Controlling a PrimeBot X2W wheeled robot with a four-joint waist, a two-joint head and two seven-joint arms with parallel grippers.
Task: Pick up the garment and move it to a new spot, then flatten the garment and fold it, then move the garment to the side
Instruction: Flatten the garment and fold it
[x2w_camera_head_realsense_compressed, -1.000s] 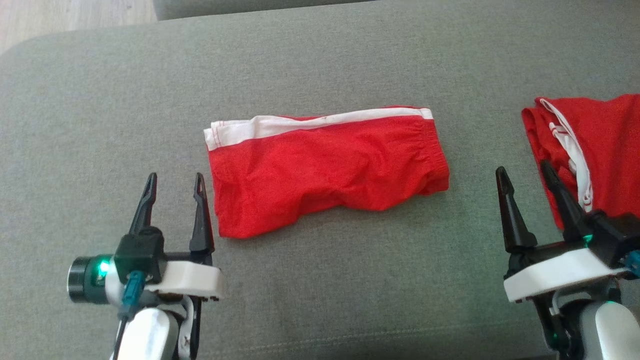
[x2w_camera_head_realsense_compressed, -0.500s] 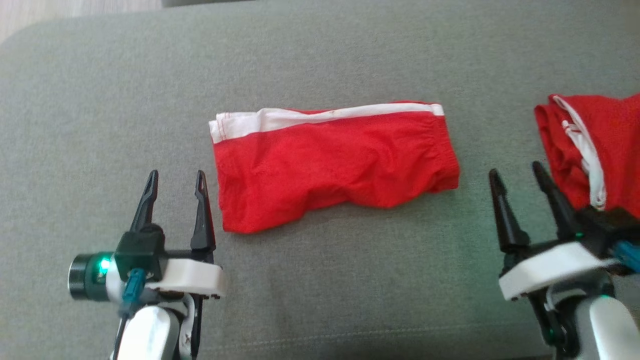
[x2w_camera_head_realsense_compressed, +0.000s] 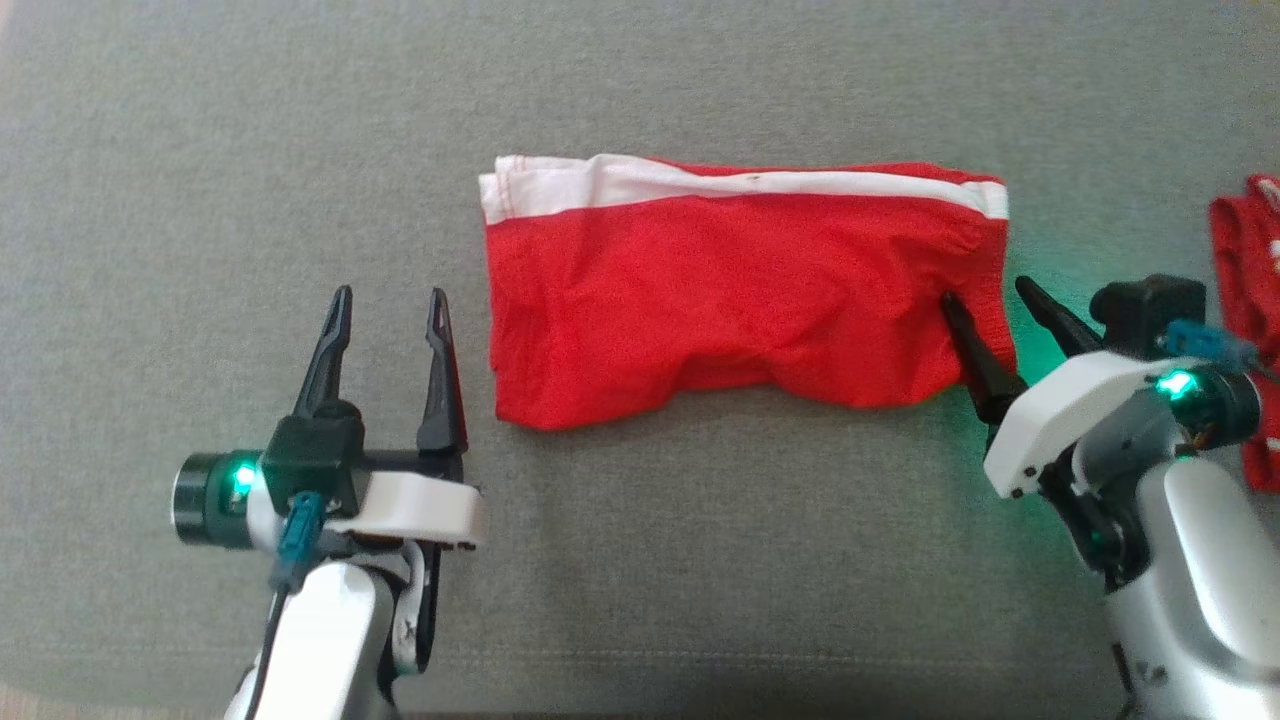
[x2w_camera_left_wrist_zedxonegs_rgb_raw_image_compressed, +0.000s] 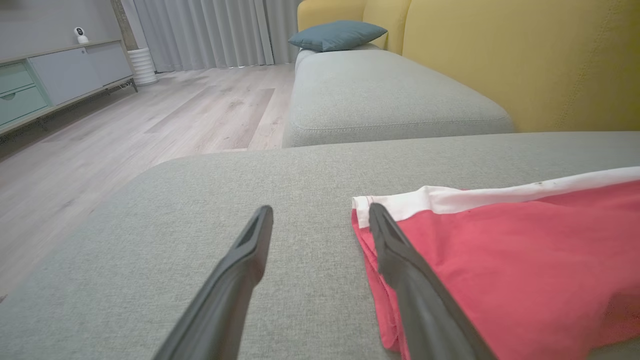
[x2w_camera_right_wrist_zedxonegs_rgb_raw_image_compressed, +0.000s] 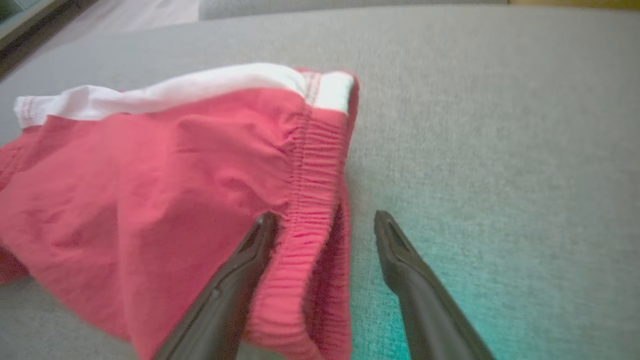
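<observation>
Red shorts (x2w_camera_head_realsense_compressed: 740, 300) with a white side stripe lie folded flat on the grey seat cushion (x2w_camera_head_realsense_compressed: 200, 150). Their long axis runs across the head view, with the elastic waistband toward the robot's right and the leg hem toward its left.

Left gripper (x2w_camera_head_realsense_compressed: 390, 295) sits just beside the hem end, its two fingers spread wide and pointing away from the robot. In the left wrist view, one finger of this gripper (x2w_camera_left_wrist_zedxonegs_rgb_raw_image_compressed: 320, 209) is over bare cushion and the other lines up with the hem edge of the shorts (x2w_camera_left_wrist_zedxonegs_rgb_raw_image_compressed: 500, 260) — whether it touches the fabric cannot be told.

Right gripper (x2w_camera_head_realsense_compressed: 985, 290) is at the waistband end, tilted toward the shorts, fingers spread wide and holding nothing. In the right wrist view the gripper (x2w_camera_right_wrist_zedxonegs_rgb_raw_image_compressed: 325, 216) straddles the waistband edge — one finger over the red fabric (x2w_camera_right_wrist_zedxonegs_rgb_raw_image_compressed: 175, 175), one over bare cushion, with the gathered elastic between them. A green glow falls on the cushion beside it.

A second red garment (x2w_camera_head_realsense_compressed: 1240, 260) with white trim lies at the right edge of the head view, apart from the shorts. Beyond the cushion, the left wrist view shows a yellow backrest (x2w_camera_left_wrist_zedxonegs_rgb_raw_image_compressed: 525, 60), a blue pillow (x2w_camera_left_wrist_zedxonegs_rgb_raw_image_compressed: 335, 35) and a wooden floor (x2w_camera_left_wrist_zedxonegs_rgb_raw_image_compressed: 150, 115).
</observation>
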